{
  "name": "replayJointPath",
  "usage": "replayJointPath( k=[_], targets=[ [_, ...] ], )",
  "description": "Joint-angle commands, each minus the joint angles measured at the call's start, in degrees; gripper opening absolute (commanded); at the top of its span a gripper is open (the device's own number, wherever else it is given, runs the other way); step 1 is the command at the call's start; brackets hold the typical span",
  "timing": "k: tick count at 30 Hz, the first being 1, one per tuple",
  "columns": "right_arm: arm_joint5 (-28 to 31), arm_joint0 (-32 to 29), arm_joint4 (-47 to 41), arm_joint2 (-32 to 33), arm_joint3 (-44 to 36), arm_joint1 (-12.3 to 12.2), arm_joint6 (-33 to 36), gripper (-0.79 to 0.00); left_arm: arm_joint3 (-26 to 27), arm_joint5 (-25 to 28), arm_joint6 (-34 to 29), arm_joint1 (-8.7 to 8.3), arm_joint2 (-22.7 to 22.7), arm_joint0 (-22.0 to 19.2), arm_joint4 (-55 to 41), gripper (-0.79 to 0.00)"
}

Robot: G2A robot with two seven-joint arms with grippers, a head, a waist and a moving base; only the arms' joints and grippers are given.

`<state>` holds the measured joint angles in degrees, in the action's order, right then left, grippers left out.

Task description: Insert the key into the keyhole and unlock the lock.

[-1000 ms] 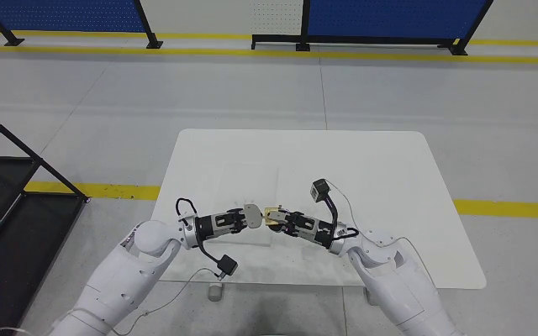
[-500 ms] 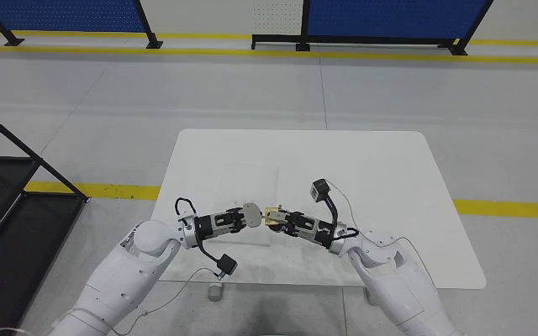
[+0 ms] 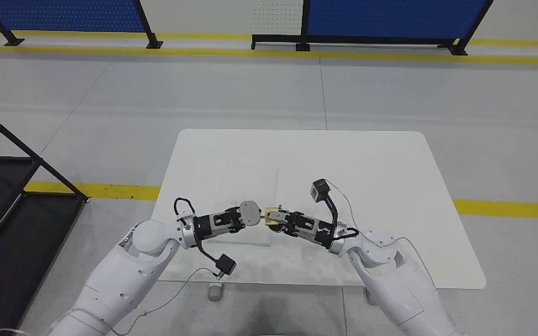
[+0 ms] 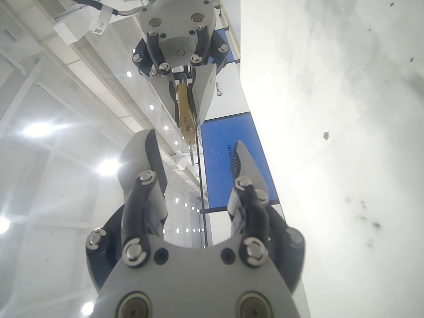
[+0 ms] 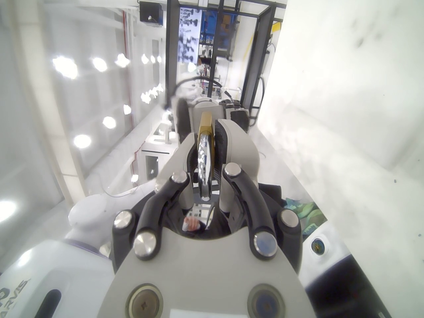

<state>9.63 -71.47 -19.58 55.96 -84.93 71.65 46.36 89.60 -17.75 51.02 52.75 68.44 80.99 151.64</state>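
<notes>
Two grippers meet nose to nose above the near side of the table [image 3: 378,168]. The left gripper [image 4: 195,147] is spread wide with the key's head loose between its fingers [image 4: 155,160]. The right gripper [image 5: 204,122] is clamped on the brass lock [image 4: 183,100], with a silvery part, probably the shackle, toward its palm and the lock's far end pointing at the left arm. From that end a slim key [image 4: 189,133] juts out in line with the lock. Its free tip is between the left fingertips and touches neither.

From above, the lock [image 3: 271,216] sits between the two grippers, all in one line.

Insertion looks done or nearly so, though how deep the key sits cannot be told. The step in hand appears to be letting go of the key. The next move calls for the left gripper to ease back along the lock's axis and leave the key in the lock. It should keep to that axis while the right gripper holds the lock firm, since an off-line move could drag the key out
</notes>
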Motion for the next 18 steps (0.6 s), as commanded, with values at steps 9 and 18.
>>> replayJointPath(
  k=[9, 18],
  targets=[
    [0.0, 0.0, 0.0, 0.0, 0.0, 0.0, 0.0, -0.785, 0.8, 1.3, 1.2, -0.43, 1.5, 0.8, 0.6, 0.000],
    [0.0, 0.0, 0.0, 0.0, 0.0, 0.0, 0.0, -0.785, 2.2, 13.9, 5.7, -1.75, 5.6, 0.8, -0.2, 0.000]
  ],
)
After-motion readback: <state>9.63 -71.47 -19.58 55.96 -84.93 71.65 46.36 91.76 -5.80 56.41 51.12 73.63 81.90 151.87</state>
